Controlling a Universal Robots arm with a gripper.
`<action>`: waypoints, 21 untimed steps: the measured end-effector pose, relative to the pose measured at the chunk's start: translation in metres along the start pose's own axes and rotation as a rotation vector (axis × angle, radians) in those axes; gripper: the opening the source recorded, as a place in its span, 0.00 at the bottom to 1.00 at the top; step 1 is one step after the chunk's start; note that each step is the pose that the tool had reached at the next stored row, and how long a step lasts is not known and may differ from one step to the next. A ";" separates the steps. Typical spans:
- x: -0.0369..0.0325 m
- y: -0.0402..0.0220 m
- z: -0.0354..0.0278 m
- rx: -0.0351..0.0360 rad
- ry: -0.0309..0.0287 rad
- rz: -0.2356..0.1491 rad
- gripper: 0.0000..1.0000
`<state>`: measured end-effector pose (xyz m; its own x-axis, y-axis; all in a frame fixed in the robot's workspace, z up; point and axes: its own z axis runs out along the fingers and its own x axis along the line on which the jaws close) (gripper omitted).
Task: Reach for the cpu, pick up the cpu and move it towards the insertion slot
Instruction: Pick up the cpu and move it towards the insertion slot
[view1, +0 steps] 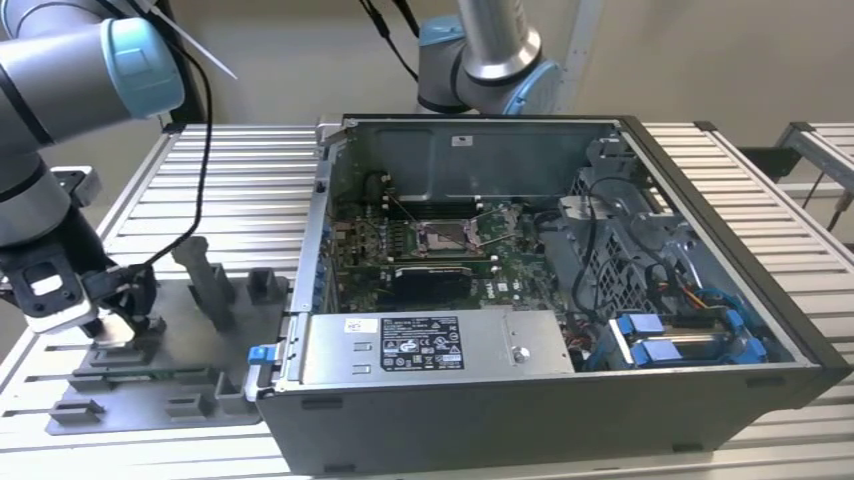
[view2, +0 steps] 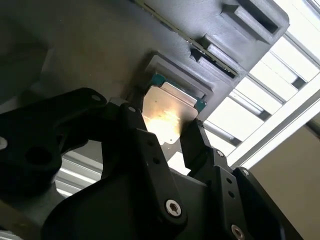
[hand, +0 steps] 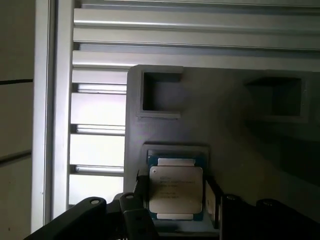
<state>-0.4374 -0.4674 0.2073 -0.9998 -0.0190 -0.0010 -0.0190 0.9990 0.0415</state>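
Claw hangs low over the grey fixture on the desk, at the exterior view's left. Its fingers stand closed on the cpu, which is held flat just above a fixture pocket. Well apart, the slot sits inside the case.

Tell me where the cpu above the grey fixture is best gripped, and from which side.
Grip the cpu by two opposite thin edges, coming straight down from above. It is held flat, broad face up, just above a shallow pocket of the grey fixture, so likely only its edges give purchase. The end effector sits directly over it, aligned that way.
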 end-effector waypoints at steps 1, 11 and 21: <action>0.0000 0.0001 -0.0027 0.0000 0.0001 0.000 0.00; -0.0001 0.0012 -0.0301 0.0000 0.0032 0.000 0.00; -0.0001 0.0030 -0.0755 -0.0001 0.0036 0.000 0.00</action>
<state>-0.4374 -0.4675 0.2828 -0.9998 -0.0186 0.0026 -0.0185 0.9990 0.0416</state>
